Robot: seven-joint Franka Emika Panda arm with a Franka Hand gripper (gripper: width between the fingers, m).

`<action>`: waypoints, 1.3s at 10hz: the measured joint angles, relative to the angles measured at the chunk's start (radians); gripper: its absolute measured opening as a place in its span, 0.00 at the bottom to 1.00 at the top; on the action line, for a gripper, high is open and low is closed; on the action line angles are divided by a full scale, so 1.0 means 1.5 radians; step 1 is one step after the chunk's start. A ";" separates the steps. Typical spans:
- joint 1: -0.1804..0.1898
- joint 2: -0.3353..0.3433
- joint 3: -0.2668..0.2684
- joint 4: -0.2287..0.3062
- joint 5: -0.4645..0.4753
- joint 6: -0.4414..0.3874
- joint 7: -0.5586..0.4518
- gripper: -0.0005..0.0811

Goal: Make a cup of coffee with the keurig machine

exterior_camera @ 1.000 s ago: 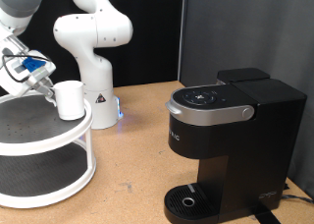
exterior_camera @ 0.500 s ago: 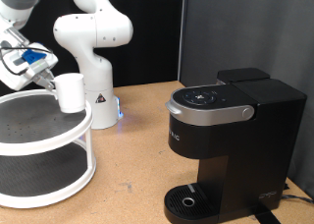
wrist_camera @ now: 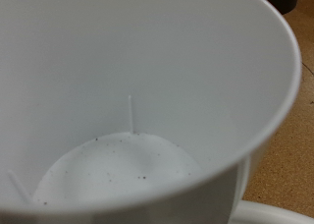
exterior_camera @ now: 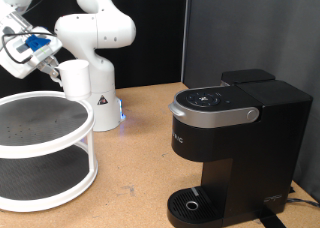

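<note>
A: What does the gripper (exterior_camera: 48, 66) have?

B: It pinches one cup (exterior_camera: 76, 78), a small white cylinder with smooth, plain walls. The cup hangs in the air at the exterior view's upper left, above the rack (exterior_camera: 45, 148) and clear of it. The fingers close on the cup's handle on the side towards the exterior view's left.

A: And the inside of the cup?

B: The wrist view looks straight into it (wrist_camera: 128, 116). The wall is glossy white, the round floor is pale with fine dark specks, and thin raised ribs run down the inner wall. Part of a curved white shape shows at the corner, possibly the handle, though that cannot be told for sure.

A: Describe the rack.

B: It is round and white with two tiers, each tier a shallow disc with a raised rim and a dark, grainy surface. It stands on the wooden table (exterior_camera: 140, 158).

A: Where is the coffee machine?

B: There is one coffee machine (exterior_camera: 235, 148), boxy and matte black, at the exterior view's lower right, well apart from the cup. It has a silver-grey arched band across its lid, small buttons on top and a round drip tray at its foot.

A: Anything else?

B: A second robot arm (exterior_camera: 95, 48), glossy white with rounded joints, stands behind the cup.
</note>
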 joint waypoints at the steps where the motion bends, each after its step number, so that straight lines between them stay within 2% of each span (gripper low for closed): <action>1: -0.009 -0.008 0.010 0.001 -0.004 -0.008 0.009 0.09; 4: 0.000 -0.007 0.001 0.000 0.013 -0.007 0.004 0.09; 6: 0.025 -0.006 0.002 -0.006 0.048 0.025 0.005 0.09; 10: 0.126 0.041 0.023 -0.015 0.115 0.179 0.021 0.09; 13: 0.220 0.093 0.018 -0.005 0.197 0.275 0.021 0.09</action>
